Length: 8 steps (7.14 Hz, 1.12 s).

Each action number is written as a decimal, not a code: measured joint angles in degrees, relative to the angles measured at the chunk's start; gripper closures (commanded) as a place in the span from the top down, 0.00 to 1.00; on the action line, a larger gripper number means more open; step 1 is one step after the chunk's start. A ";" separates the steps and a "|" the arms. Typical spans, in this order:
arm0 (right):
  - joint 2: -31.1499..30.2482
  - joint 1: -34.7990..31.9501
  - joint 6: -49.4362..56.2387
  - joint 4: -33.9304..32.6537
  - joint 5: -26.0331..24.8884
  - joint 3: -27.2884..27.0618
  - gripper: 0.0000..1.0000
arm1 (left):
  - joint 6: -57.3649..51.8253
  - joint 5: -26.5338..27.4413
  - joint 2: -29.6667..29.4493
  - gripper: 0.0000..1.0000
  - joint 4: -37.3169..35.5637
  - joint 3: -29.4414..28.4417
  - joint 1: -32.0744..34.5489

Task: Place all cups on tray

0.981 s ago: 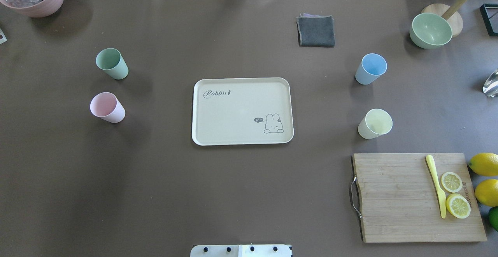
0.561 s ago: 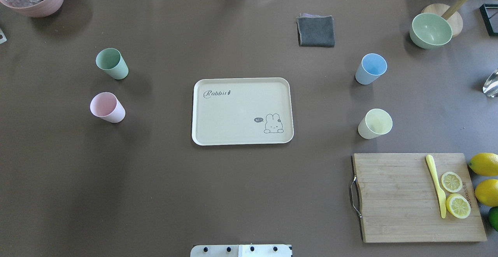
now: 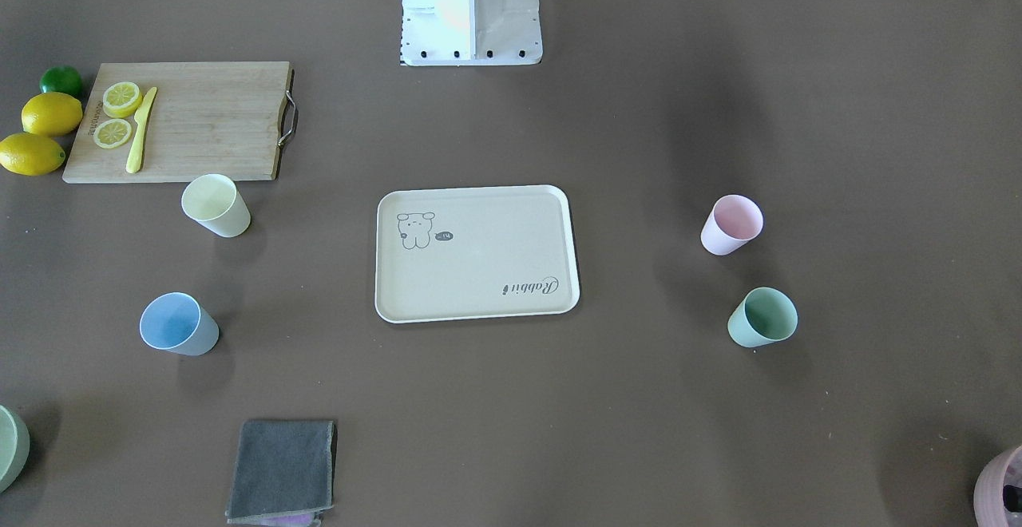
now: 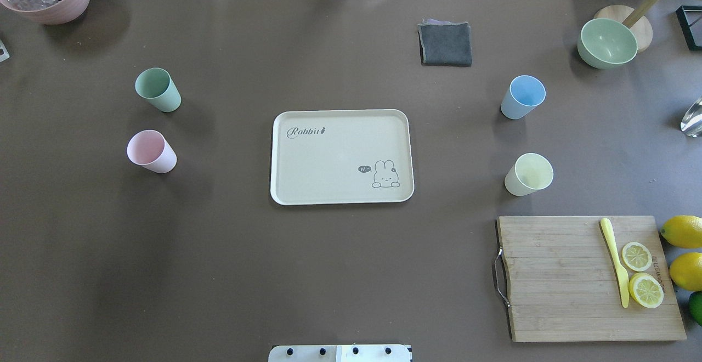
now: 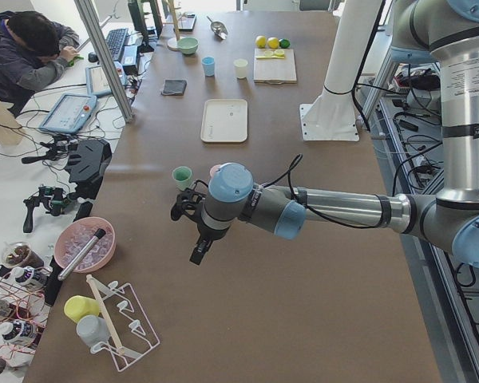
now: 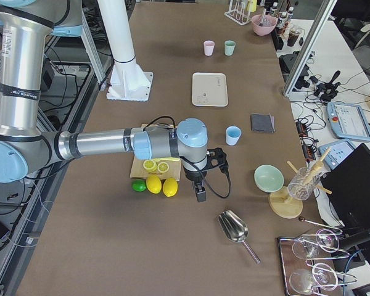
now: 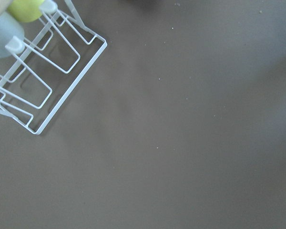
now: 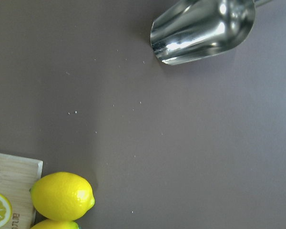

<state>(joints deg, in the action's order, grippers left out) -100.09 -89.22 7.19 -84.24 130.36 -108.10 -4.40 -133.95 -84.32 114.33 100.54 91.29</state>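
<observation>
So, progress: zero from four. No cup is on the tray (image 4: 329, 156) yet, and its cream floor lies bare.
Tray: flat in the middle of the bench (image 4: 340, 274), straight out from the robot's base, with the rabbit drawing and "Rabbit" script face up.
Left-side cups: the green cup (image 4: 158, 89) and the pink cup (image 4: 151, 151) stand upright near each other, well apart from the tray, the green one farther from the robot.
Right-side cups: the blue cup (image 4: 522, 97) and the yellow cup (image 4: 528, 174) are upright too and well apart from the tray. The yellow one stands near the cutting board's (image 4: 554, 280) far edge without touching it.
Left claw (image 5: 199, 243): out beyond the green and pink cups toward the bench's left end, hanging above bare surface with nothing seen in it. Only the side camera catches it, so whether its fingers are spread or together cannot be told. Its wrist camera looks down on a white wire rack (image 7: 38, 81).
Right claw (image 6: 200, 190): off at the opposite end, above the bench just beside the lemons (image 6: 162, 185), with a metal scoop (image 8: 202, 28) nearby. It too shows in a side view only, so its state cannot be told.
Left to do: everything, by the look of it. That means four pickups and four set-downs, likely two per arm, and each arm must first travel in from its end.
Watch for: crowding, probably, since four cups need spacing on one tray.
</observation>
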 measured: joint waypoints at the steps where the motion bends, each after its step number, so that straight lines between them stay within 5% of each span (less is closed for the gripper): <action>1: 1.01 -0.02 -3.48 3.84 0.42 -0.03 1.00 | 1.97 -0.87 -3.33 0.98 3.16 -2.30 -0.03; 4: 4.81 2.04 -8.27 6.10 1.97 0.26 1.00 | 8.24 -4.46 -5.84 0.98 11.15 -4.98 -0.70; 8: 9.57 15.71 -36.30 7.80 0.89 -0.05 1.00 | 25.71 -3.79 -11.78 0.98 13.28 -6.65 -13.13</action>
<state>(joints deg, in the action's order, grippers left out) -90.51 -73.51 -29.11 -76.44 131.24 -108.14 21.31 -137.75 -96.10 127.61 93.90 78.16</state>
